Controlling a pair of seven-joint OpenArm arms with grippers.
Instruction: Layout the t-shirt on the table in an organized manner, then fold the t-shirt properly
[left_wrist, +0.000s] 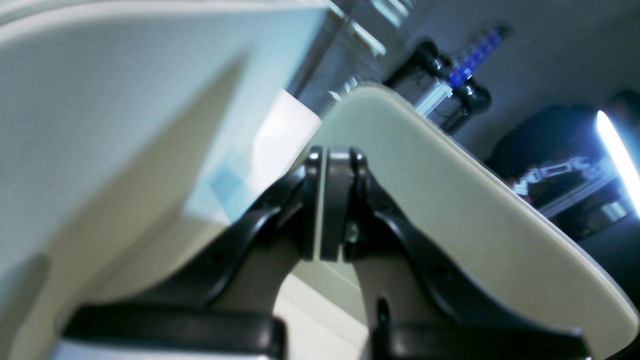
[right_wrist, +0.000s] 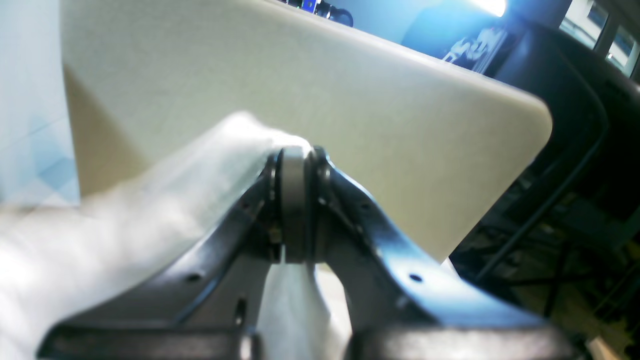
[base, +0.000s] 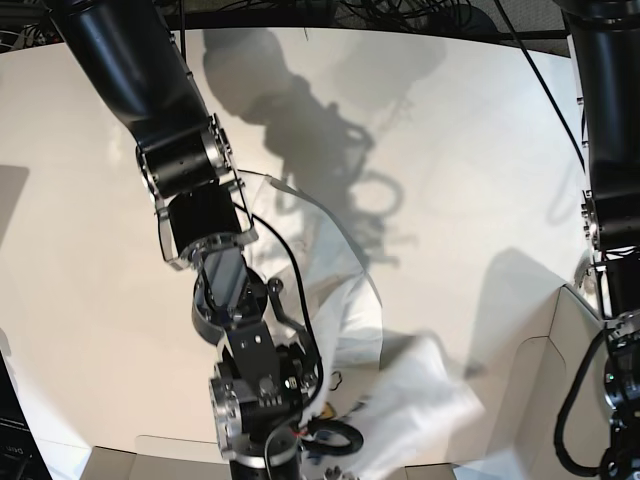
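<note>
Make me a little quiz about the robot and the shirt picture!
1. True or false: the right gripper is shut on the t-shirt.
2. What does the left gripper hold? A) the t-shirt B) nothing C) a cup
3. Fill in: in the base view the t-shirt is bunched near the table's ______ edge.

Key: 1 true, white cloth is pinched between its jaws. 2 B, its jaws are closed with nothing between them. 3 near (bottom), not yet laid flat.
</note>
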